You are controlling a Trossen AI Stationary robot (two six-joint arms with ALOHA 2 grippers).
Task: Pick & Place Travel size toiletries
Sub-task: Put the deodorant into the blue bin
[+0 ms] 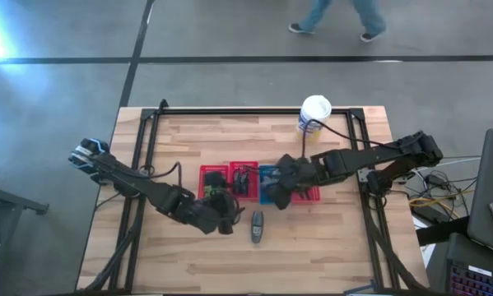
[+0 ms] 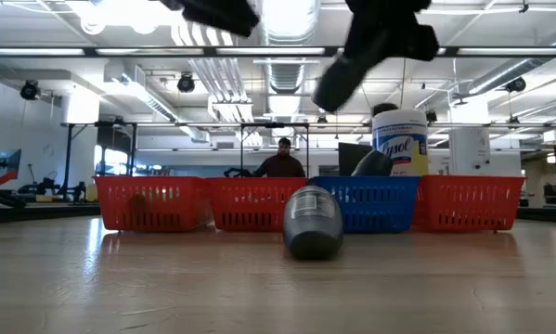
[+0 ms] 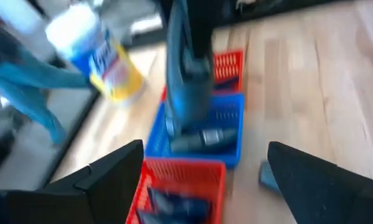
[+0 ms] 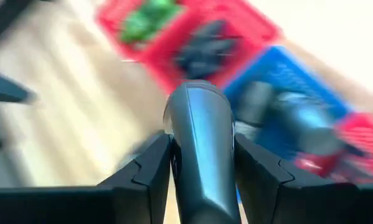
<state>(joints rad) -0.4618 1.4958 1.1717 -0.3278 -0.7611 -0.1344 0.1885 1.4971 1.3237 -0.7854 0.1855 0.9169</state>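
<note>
A grey oval tube (image 4: 198, 112) is held in my right gripper (image 4: 202, 142), which hangs over the row of baskets near the blue basket (image 1: 269, 182). A second grey tube (image 1: 257, 226) lies on its side on the table in front of the baskets. More grey tubes (image 4: 298, 118) lie in the blue basket. Green pieces (image 4: 146, 18) and dark items (image 4: 205, 46) fill two red baskets. My left gripper (image 3: 205, 149) is open and empty in the air, near the left red basket (image 1: 214, 181) and left of the lying tube. My right gripper pinches the grey tube by its two opposite sides (image 4: 177, 155) between its two fingers. The fingers slant downward from the table's right and lie along the tube, whose rounded end (image 4: 195, 93) sticks out past the fingertips. The tube is lifted clear above the baskets.
Four mesh baskets stand side by side mid-table: two red, one blue, one red (image 1: 309, 194). A white canister with a yellow-blue label (image 1: 314, 115) stands at the far edge. A black frame (image 1: 254, 111) runs around the tabletop. A person (image 2: 284, 162) shows beyond the table.
</note>
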